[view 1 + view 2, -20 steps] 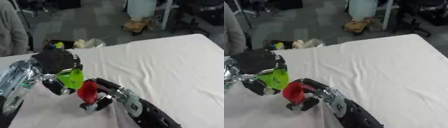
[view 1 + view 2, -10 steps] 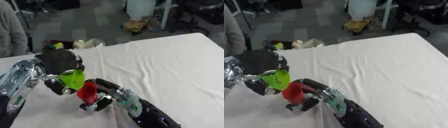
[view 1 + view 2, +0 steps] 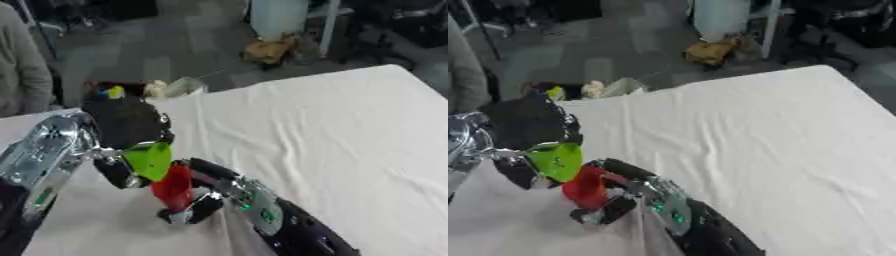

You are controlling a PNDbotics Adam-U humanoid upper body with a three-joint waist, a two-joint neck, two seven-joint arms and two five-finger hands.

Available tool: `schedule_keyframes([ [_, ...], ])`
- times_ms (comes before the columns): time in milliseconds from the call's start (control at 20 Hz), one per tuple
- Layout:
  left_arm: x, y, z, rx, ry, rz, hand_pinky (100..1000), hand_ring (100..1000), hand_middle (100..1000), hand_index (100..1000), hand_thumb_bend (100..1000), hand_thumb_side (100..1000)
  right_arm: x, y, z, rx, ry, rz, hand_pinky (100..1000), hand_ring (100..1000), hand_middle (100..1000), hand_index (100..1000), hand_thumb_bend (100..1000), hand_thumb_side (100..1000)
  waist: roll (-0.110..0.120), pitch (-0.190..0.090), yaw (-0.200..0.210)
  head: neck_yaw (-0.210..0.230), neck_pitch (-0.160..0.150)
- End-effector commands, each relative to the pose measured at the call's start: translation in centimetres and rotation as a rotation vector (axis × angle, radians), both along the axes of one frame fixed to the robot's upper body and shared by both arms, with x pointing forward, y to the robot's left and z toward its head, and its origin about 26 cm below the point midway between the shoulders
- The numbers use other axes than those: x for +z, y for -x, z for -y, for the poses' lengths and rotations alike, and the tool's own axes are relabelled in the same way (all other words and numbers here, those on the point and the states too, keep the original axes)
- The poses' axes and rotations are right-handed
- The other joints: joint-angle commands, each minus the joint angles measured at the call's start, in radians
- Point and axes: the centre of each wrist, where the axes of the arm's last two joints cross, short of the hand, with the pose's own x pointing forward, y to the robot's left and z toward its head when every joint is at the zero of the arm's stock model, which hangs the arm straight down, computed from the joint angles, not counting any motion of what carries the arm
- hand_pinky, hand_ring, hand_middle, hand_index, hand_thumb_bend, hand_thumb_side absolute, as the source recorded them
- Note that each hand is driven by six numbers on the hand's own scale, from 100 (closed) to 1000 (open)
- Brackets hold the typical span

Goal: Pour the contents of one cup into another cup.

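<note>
Green cup [image 3: 149, 160], tipped mouth-down in my left hand [image 3: 127, 125] whose fingers curled round it, sat just above the red cup [image 3: 174, 187] over the near part of the table, so contents would drop in, I judged. From the right eye, my right hand [image 3: 610, 202] wrapped the red cup to steady it; I counted two cups, one green, one red.

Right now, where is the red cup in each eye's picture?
Left eye view: the red cup is low and left of centre, just under the tilted green cup.
Right eye view: the red cup is low and further left, again just below the green cup.
Shared landmark: the green cup, held by the left hand; the right hand has its fingers round the red cup.
</note>
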Motion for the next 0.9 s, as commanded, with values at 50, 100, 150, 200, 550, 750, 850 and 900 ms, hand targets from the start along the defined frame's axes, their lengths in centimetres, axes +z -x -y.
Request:
schedule_keyframes([
  [50, 0.84, -0.03, 0.08, -0.001, -0.041, 0.032, 423, 112, 239, 637, 377, 196, 1.31, -0.31, -0.63, 0.02, -0.006, 0.036, 869, 873, 105, 498, 100, 325, 0.0, -0.02, 0.0, 0.002, -0.012],
  [100, 0.83, -0.05, 0.12, -0.001, -0.051, 0.034, 421, 108, 238, 637, 378, 196, 1.3, -0.31, -0.65, 0.02, -0.006, 0.036, 869, 873, 105, 498, 100, 325, 0.0, -0.021, -0.001, 0.002, -0.013],
  [150, 0.82, -0.06, 0.16, -0.001, -0.06, 0.036, 419, 105, 236, 637, 380, 195, 1.3, -0.3, -0.66, 0.021, -0.005, 0.036, 869, 873, 105, 498, 100, 325, 0.001, -0.021, -0.001, 0.002, -0.013],
  [200, 0.79, -0.06, 0.21, -0.001, -0.068, 0.038, 418, 103, 235, 637, 381, 196, 1.29, -0.3, -0.67, 0.022, -0.005, 0.035, 869, 873, 105, 498, 100, 325, 0.002, -0.021, -0.002, 0.002, -0.013],
  [550, 0.68, 0.12, 0.43, -0.01, -0.12, 0.066, 420, 101, 230, 638, 391, 196, 1.21, -0.29, -0.68, 0.021, -0.004, 0.034, 869, 873, 105, 498, 100, 327, 0.004, -0.022, -0.003, 0.001, -0.012],
  [750, 0.97, 0.49, 0.67, -0.031, -0.144, 0.103, 424, 100, 224, 639, 401, 193, 1.15, -0.28, -0.67, 0.022, -0.002, 0.032, 869, 874, 106, 499, 100, 327, 0.007, -0.023, -0.003, 0.0, -0.013],
  [850, 1.13, 0.71, 0.77, -0.041, -0.156, 0.125, 427, 100, 222, 640, 405, 192, 1.14, -0.28, -0.66, 0.022, -0.001, 0.032, 869, 874, 106, 499, 100, 327, 0.008, -0.023, -0.003, -0.001, -0.013],
  [900, 1.2, 0.85, 0.84, -0.048, -0.164, 0.138, 429, 100, 219, 640, 411, 190, 1.13, -0.28, -0.65, 0.022, -0.001, 0.031, 869, 874, 106, 499, 100, 327, 0.008, -0.024, -0.003, -0.001, -0.013],
])
